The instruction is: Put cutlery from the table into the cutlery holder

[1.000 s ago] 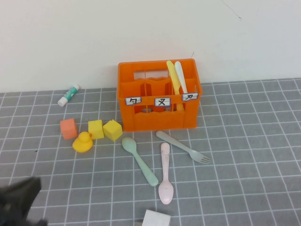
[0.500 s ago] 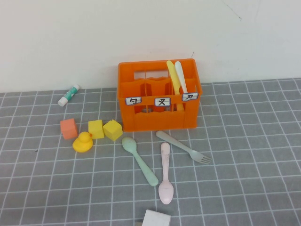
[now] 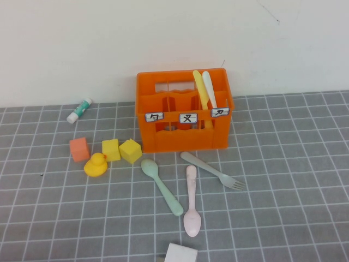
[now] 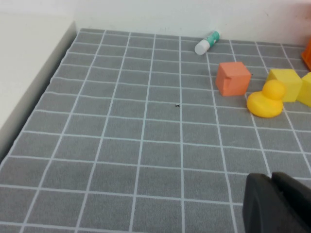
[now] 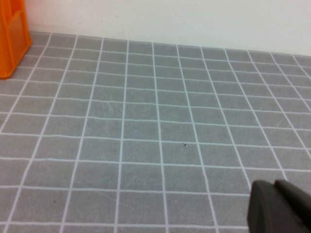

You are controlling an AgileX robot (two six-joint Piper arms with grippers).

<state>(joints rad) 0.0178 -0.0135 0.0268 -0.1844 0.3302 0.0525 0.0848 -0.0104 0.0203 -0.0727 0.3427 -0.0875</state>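
The orange cutlery holder (image 3: 184, 112) stands at the back of the grey grid table (image 3: 283, 180). A yellow knife (image 3: 200, 90) and a white knife (image 3: 209, 90) stand in its right compartment. On the table in front of it lie the mint-green spoon (image 3: 162, 186), the pink spoon (image 3: 192, 200) and the grey fork (image 3: 212, 170). Neither arm shows in the high view. My left gripper (image 4: 272, 180) is shut and empty above bare table, near the duck's side. My right gripper (image 5: 274, 187) is shut and empty above bare table, right of the holder's corner (image 5: 12, 34).
An orange block (image 3: 79, 148), two yellow blocks (image 3: 121, 150) and a yellow duck (image 3: 96, 165) sit left of the holder. A small white and green tube (image 3: 80, 109) lies by the back wall. A white box (image 3: 181, 253) is at the front edge.
The dark left arm that showed at the front left corner one second ago has left the high view. The cutlery has not moved.
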